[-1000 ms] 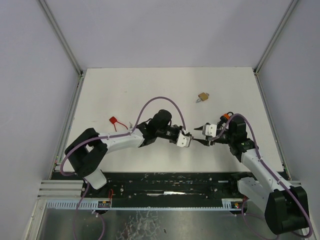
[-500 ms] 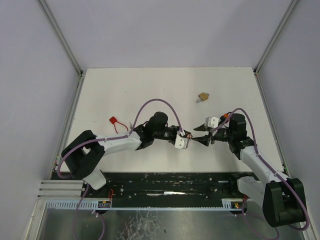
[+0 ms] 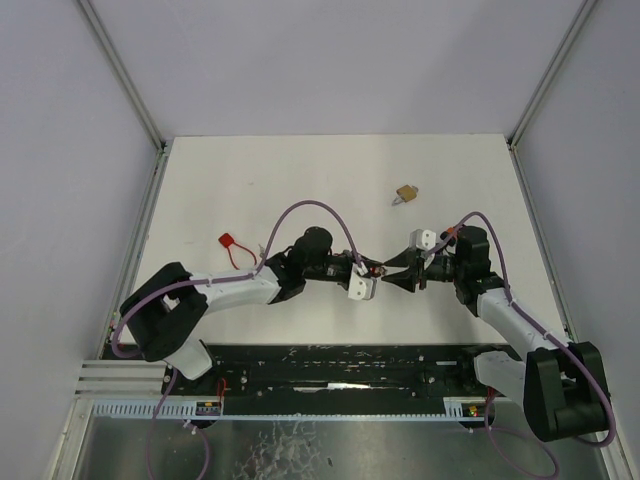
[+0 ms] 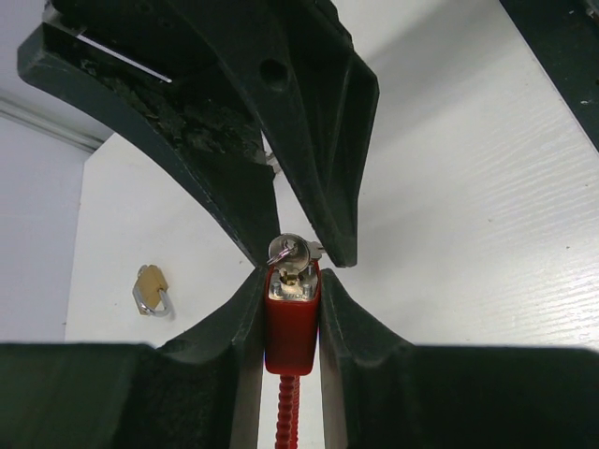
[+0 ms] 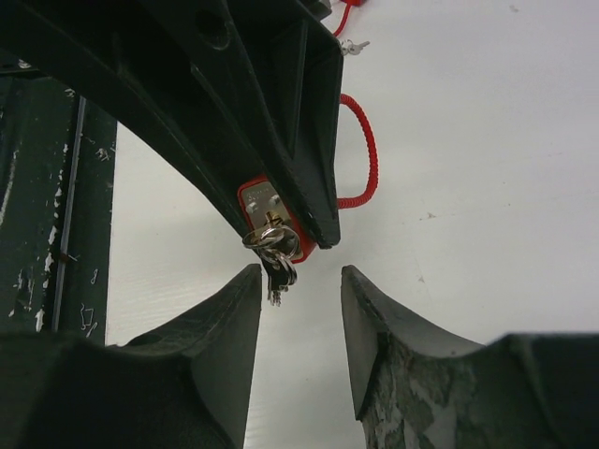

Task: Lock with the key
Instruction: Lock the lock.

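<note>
My left gripper (image 4: 292, 279) is clamped on the red padlock (image 4: 291, 323), holding it between the two arms toward the near side of the table (image 3: 300, 180); the key (image 5: 271, 245) sits in the padlock's end facing the right arm, with a spare dangling from its ring; my right gripper (image 5: 301, 276) stands partway open, a finger on either side of the key, not pinching it. I judge this the grasp-the-key step; next I need to centre on the key's head, close on it, then twist the wrist while the left holds firm.
</note>
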